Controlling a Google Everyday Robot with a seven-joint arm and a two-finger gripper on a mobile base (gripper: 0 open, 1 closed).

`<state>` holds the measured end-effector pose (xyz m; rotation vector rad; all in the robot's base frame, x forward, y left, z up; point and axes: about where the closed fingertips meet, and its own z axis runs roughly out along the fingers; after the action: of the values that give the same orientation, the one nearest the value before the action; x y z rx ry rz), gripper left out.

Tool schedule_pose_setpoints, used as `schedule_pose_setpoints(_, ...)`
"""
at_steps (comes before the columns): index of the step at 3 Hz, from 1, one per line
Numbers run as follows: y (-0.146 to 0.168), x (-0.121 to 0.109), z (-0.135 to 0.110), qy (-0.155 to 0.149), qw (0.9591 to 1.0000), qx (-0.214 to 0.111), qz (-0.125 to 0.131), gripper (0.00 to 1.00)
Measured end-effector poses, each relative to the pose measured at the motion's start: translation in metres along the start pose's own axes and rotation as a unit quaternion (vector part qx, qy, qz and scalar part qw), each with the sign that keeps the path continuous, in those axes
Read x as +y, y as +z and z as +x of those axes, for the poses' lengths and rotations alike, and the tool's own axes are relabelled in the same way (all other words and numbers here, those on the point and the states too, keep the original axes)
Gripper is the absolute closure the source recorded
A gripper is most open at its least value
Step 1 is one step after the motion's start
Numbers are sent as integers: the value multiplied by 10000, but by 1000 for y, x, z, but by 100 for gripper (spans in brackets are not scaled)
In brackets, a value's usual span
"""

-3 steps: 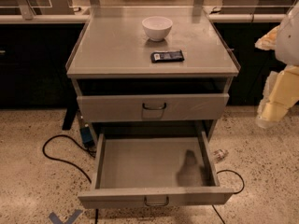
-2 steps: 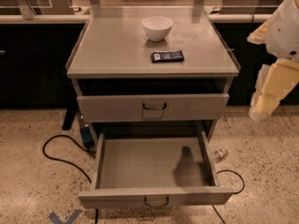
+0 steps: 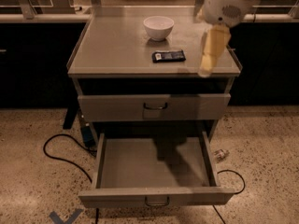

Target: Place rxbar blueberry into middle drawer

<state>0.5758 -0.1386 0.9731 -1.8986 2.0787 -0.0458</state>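
Gripper (image 3: 205, 70) above countertop (image 3: 117, 45), right of rxbar blueberry (image 3: 168, 56)

The robot's white, rounded arm joint (image 3: 230, 3) sits at about one o'clock in the camera view, its upper part cut off by the top edge and a grey speckled patch on its face. Below it hangs the pale cream, elongated gripper (image 3: 207, 64), slanting slightly toward seven o'clock, its tip at roughly two o'clock from the view's centre.

Arm (image 3: 229, 3) swings over the cabinet (image 3: 117, 45)
The gripper (image 3: 205, 70), earlier beyond the cabinet's right side, now hangs over its top, right of the rxbar blueberry (image 3: 168, 56).
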Motion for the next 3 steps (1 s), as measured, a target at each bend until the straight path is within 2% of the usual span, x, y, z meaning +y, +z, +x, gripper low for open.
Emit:
schedule_pose_setpoints(1,-7,-25,-28,-120,9993,-261,247,0)
schedule_pose_setpoints(2,-6,-27,-30,-120,9991,-281,285,0)
schedule_pose_setpoints(3,-6,-41,-19,1,9975,-357,605,0)
